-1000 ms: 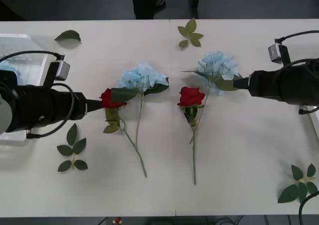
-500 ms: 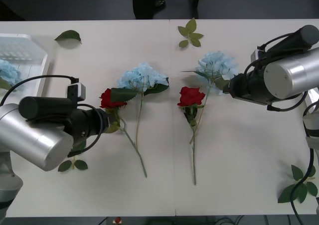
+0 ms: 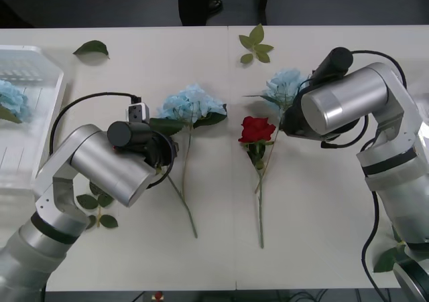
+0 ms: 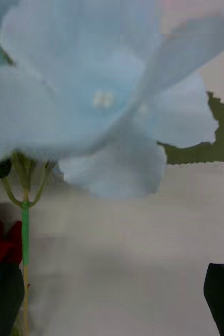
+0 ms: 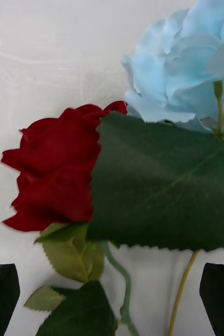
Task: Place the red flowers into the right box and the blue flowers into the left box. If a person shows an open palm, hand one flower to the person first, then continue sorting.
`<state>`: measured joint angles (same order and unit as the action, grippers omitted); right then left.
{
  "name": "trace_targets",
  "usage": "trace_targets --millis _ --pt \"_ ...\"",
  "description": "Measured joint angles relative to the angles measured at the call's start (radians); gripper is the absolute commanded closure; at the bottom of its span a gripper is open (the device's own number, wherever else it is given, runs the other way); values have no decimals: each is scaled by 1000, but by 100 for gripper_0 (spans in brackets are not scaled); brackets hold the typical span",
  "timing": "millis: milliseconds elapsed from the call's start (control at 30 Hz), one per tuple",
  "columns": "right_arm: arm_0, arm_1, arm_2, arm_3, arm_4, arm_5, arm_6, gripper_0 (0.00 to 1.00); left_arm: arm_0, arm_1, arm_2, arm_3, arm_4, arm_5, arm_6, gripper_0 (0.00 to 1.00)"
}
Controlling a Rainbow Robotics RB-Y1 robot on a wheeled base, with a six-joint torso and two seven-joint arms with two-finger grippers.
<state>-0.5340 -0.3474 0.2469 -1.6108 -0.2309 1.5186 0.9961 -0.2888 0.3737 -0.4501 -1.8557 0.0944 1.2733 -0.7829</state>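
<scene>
The left gripper [image 5: 112,299], black fingers spread, hung directly over the small red artificial rose [image 5: 54,173] lying on the white surface [image 3: 322,208], stem running lengthwise between them.

counts of flowers, leaves, trays and arms on the table.
blue flowers: three [image 3: 192,104] [image 3: 289,86] [image 3: 11,100]; red roses: two [image 3: 257,129] [image 5: 59,170]; loose leaf sprigs: four [image 3: 255,45] [image 3: 92,47] [image 3: 96,205] [image 3: 389,258]; white trays: two [image 3: 48,71]; robot arms: two [image 3: 100,175] [image 3: 355,108].
</scene>
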Motion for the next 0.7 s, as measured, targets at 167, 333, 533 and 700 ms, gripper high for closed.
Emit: trace_targets --millis 167,333,533,700 --pt "0 29 21 15 27 0 -1 0 -59 -28 -7 135 -42 -66 -1 0" --pt "0 55 48 27 73 -2 -12 0 -102 -30 -47 240 -63 -139 -11 0" --pt "0 66 72 74 85 -48 -60 0 -107 -31 -65 300 -80 -176 -19 0" --pt "0 79 72 97 106 -62 -60 50 -106 -31 -65 331 -110 -240 -52 37"
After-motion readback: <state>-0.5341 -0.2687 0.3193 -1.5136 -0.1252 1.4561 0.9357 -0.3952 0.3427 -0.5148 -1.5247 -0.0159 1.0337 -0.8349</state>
